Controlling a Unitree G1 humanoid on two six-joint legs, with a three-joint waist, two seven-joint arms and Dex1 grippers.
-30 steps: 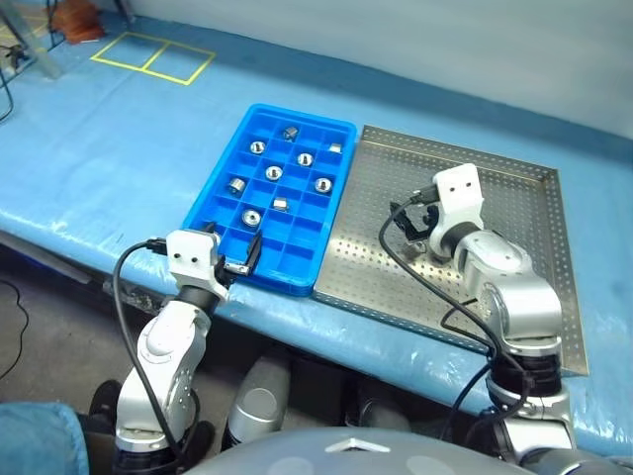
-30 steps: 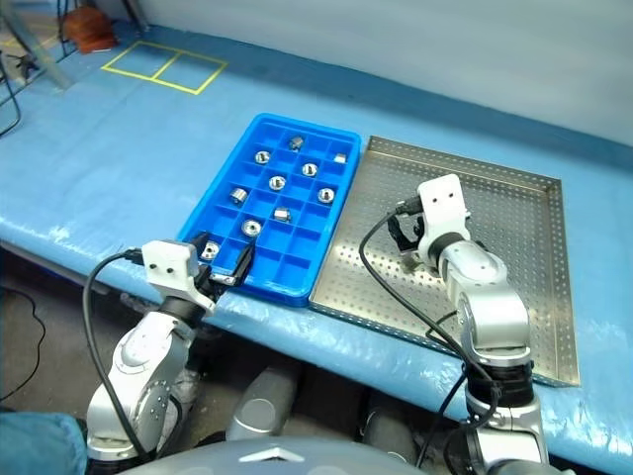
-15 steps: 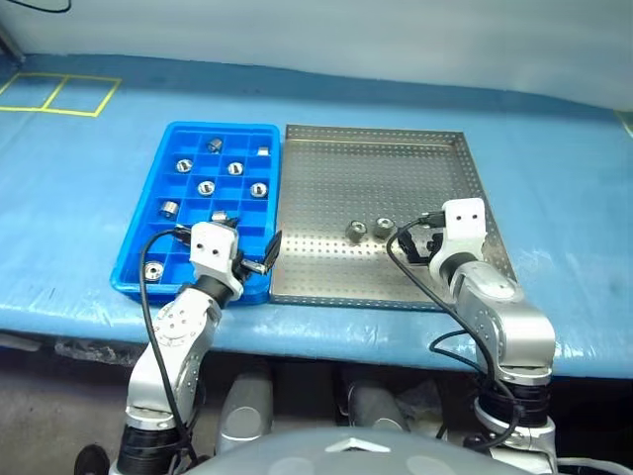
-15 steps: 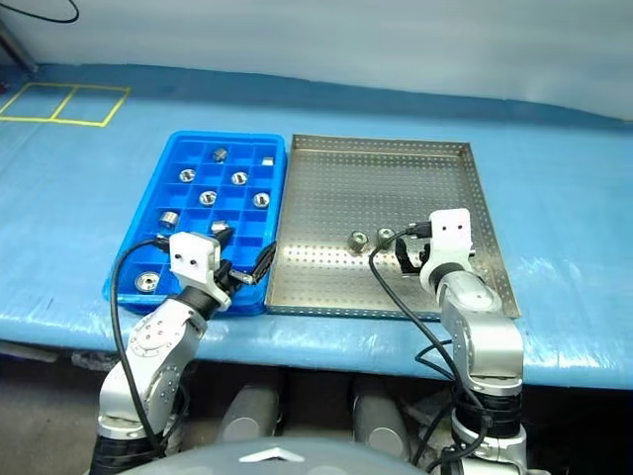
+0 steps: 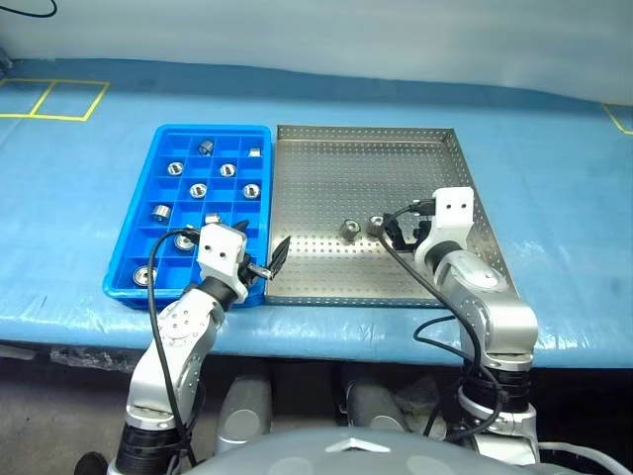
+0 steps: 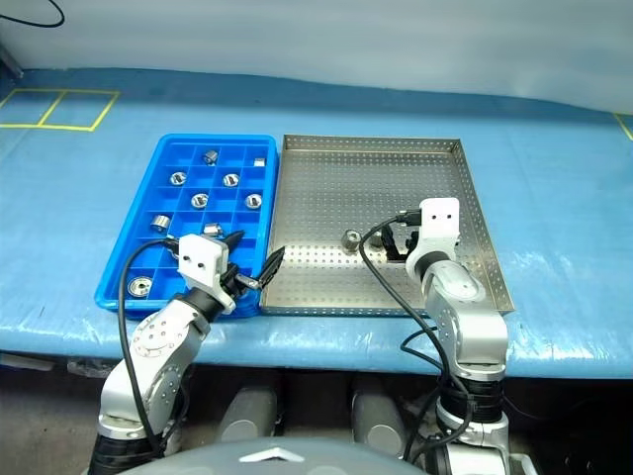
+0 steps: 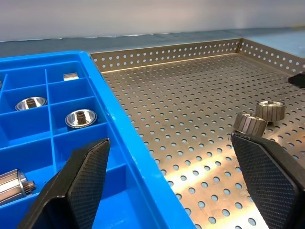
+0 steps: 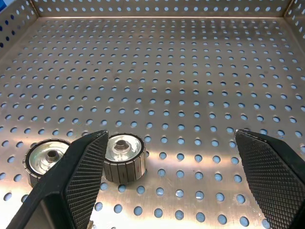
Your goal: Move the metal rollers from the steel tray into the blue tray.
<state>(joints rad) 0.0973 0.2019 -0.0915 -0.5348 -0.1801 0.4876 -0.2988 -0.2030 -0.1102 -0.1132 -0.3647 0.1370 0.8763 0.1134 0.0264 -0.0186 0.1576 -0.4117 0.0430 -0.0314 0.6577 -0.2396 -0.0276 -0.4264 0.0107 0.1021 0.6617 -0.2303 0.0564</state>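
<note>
Two metal rollers (image 8: 124, 157) remain in the steel tray (image 5: 396, 168); they look hard and slippery. Your right pincer (image 8: 167, 191) is released beside them; grip across the ribbed sides.

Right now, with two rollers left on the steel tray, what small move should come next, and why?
Probably ease the right claw toward the nearer roller until it sits between the fingers. That claw is open and empty, and the roller lies off to one side beside one finger, apart from the second roller. Centring first should avoid nudging both on the steel tray.
</note>
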